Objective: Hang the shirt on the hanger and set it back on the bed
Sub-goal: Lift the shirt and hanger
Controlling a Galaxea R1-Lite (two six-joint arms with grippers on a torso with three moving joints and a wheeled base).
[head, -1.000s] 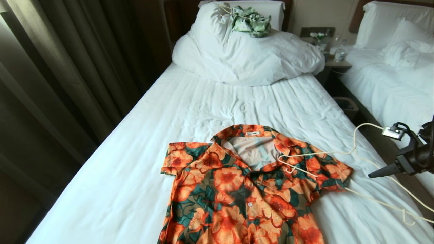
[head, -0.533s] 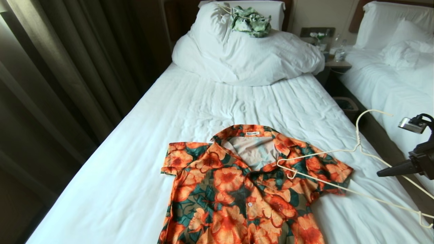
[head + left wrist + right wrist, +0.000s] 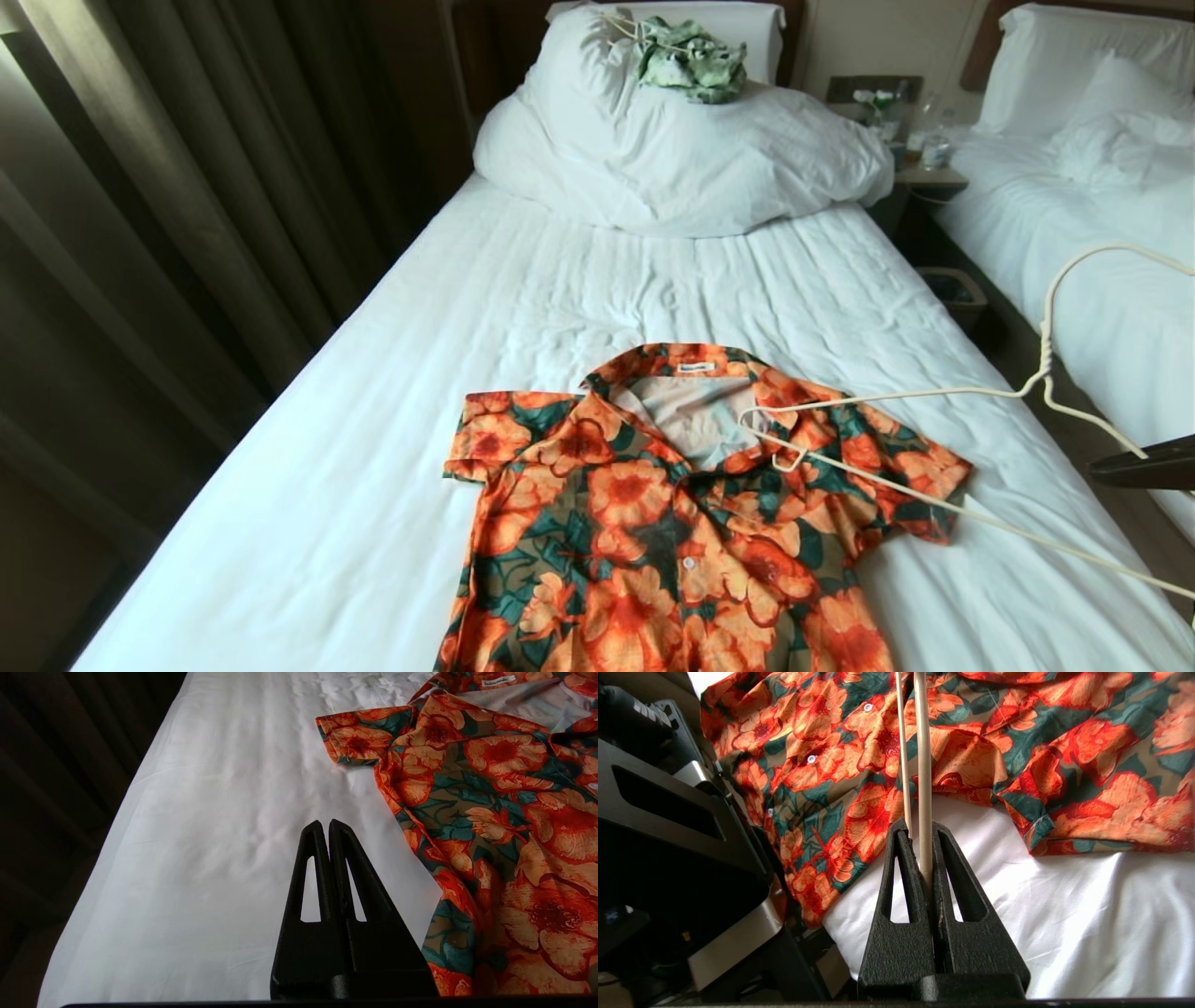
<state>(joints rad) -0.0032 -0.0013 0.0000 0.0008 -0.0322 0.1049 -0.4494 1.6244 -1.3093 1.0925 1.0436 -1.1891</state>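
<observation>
Over the shirt (image 3: 672, 523), right gripper (image 3: 920, 833) clamps hanger (image 3: 934, 397).

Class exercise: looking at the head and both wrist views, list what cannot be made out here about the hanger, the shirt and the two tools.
- Hanger: in the head view its far shoulder runs off the right edge.
- Right tool: shut on the hanger; in the head view only a dark sliver shows at the right edge.
- Shirt: hem cut by the head view's bottom edge.
- Left tool: shut and empty; absent from the head view.
- Neck label: print too small.

Right tool (image 3: 1144, 464) mostly past the head view's edge — hanger (image 3: 934, 448) and shirt (image 3: 653, 523) cropped too
</observation>
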